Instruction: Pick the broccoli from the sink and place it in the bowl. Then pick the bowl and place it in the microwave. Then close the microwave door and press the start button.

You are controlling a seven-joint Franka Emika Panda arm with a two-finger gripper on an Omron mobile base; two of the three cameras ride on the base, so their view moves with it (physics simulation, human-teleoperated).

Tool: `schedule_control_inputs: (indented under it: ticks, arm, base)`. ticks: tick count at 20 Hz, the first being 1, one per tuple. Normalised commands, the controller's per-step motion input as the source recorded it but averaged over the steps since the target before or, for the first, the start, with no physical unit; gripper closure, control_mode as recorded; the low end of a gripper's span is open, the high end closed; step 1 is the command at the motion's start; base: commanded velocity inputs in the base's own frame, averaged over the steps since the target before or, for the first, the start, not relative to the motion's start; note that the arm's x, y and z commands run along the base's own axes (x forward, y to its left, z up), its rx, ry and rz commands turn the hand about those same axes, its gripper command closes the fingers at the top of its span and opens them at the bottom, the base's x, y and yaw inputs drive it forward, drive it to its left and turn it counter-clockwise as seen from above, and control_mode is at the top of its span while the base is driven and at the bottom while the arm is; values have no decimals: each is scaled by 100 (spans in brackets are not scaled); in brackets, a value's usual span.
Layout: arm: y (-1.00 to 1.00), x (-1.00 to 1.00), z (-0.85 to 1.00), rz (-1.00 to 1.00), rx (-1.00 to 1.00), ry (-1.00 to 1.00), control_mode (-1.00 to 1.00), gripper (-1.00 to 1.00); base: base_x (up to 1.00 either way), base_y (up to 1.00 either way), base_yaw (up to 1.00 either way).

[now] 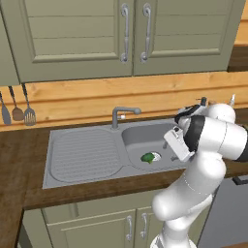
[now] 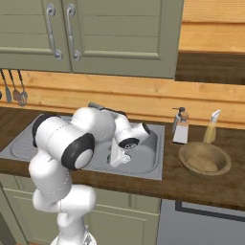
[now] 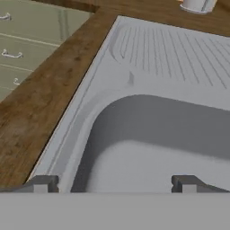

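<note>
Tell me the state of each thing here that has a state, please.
Gripper: open, empty, over the sink basin.
Broccoli: lying in the sink, not held.
Bowl: upright on the counter, empty.
Upper cabinet doors: closed.
Tap: no water running.

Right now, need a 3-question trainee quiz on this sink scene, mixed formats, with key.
1. True or false: the broccoli lies in the bowl.
2. The bowl sits on the counter on which side of the sink in the right base view? A) left B) right
3. Fill in: the gripper fingers are spread ____ over the basin.

Key: 1 false, it lies in the sink basin; 2 B; 3 open.
</note>
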Motion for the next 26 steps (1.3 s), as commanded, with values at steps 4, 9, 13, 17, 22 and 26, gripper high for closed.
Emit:
schedule_control_inputs:
  ticks: [4,9,13,17,22,26]
  arm:
    - [34,20,-43,14,0,-19,-100,-100]
    - [42,13,-20,8,0,-14,-100,-100]
    - [15,33,-9,1,0,-5,-100,-100]
    - [7,38,-34,0,0,-10,-100,-100]
    - [0,11,-59,1,0,-12,-100,-100]
    - [0,25,-52,2,0,-14,-100,-100]
  base:
    - [0,0,0]
    - [0,0,0]
    - [0,0,0]
    - [0,0,0]
    - [0,0,0]
    - [0,0,0]
